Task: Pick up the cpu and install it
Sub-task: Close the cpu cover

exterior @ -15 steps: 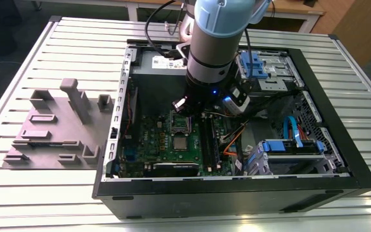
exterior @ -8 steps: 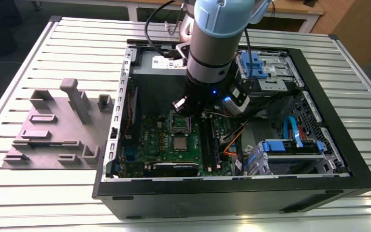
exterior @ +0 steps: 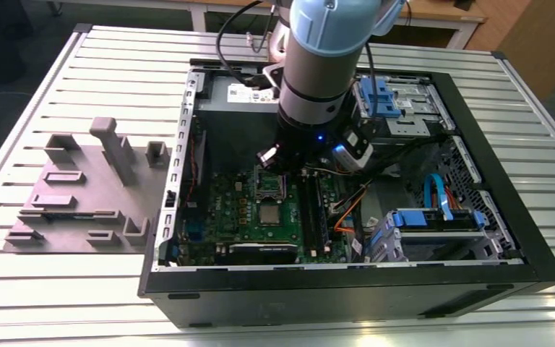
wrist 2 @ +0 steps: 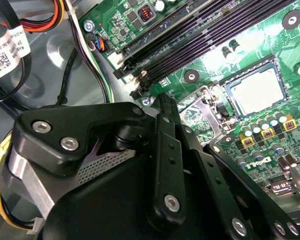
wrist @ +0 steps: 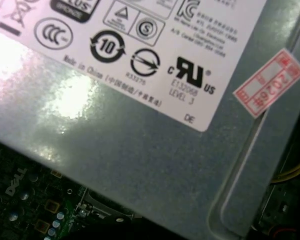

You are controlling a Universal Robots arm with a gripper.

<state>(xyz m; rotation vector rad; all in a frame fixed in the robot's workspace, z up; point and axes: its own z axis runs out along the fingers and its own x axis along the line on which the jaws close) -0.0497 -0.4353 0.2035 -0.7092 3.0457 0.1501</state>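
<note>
On the green board (wrist 2: pixel 210 65) near the tool (wrist 2: pixel 165 130), flat silvery-grey square cpu (wrist 2: pixel 253 95), pale-edged; tool's grip untellable.

The cpu (exterior: pixel 269 215) is a small flat square chip with a silvery-grey metal top and a thin pale border. It's lying flat, metal side up, on the green board (exterior: pixel 227 210), roughly mid-board. In the second wrist view the cpu (wrist 2: pixel 255 92) sits square inside a frame on that board, and its top catches a bright glare.
</note>
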